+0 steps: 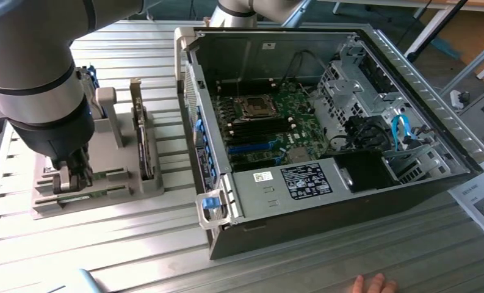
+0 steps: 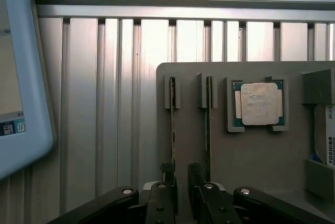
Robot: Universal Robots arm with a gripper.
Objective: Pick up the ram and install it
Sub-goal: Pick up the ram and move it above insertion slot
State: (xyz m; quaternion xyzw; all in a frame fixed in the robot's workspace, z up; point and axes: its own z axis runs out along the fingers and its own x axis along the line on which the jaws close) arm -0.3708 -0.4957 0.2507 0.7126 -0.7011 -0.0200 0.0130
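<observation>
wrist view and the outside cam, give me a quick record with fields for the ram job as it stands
hand: open, low at the grey holder, fingertips by the sticks' ends, nothing seen between them
ram: on edge in a holder slot, not lifted
second stick: on edge in the next slot
processor chip: flat in its recess
hard drive: at the holder's edge, partly seen
computer case: open, motherboard exposed, to the exterior view's right of the holder
</observation>
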